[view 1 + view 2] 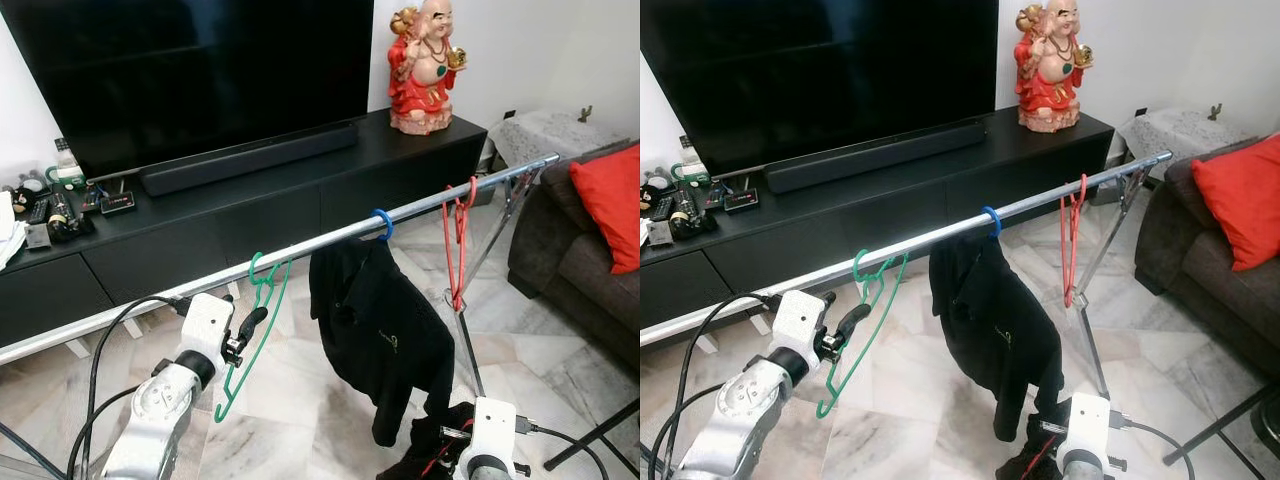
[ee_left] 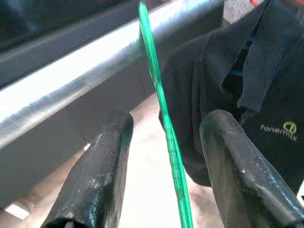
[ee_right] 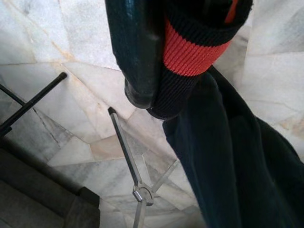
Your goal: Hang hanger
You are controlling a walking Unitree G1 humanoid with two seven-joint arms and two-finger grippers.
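Looking through the left eye, I see the green hanger with its hook already over the silver rail, body dangling toward 6 o'clock. My left gripper sits at the hanger's near arm. Along the rail toward 2 o'clock hang a black shirt on a blue hook, then a red hanger. At 5 o'clock my right gripper's wrist rises above dark cloth.

The right eye repeats this layout.

In the left wrist view, both fingers stand apart, the thin green wire running between them without touching either pad. I judge the hanger light, springy and slick; a pinch on the straight arm just below the hook should steer it best, since the lower frame will swing.

In the right wrist view, one black finger presses against a red-and-black ribbed garment, so that gripper appears clamped on it, above marble floor.
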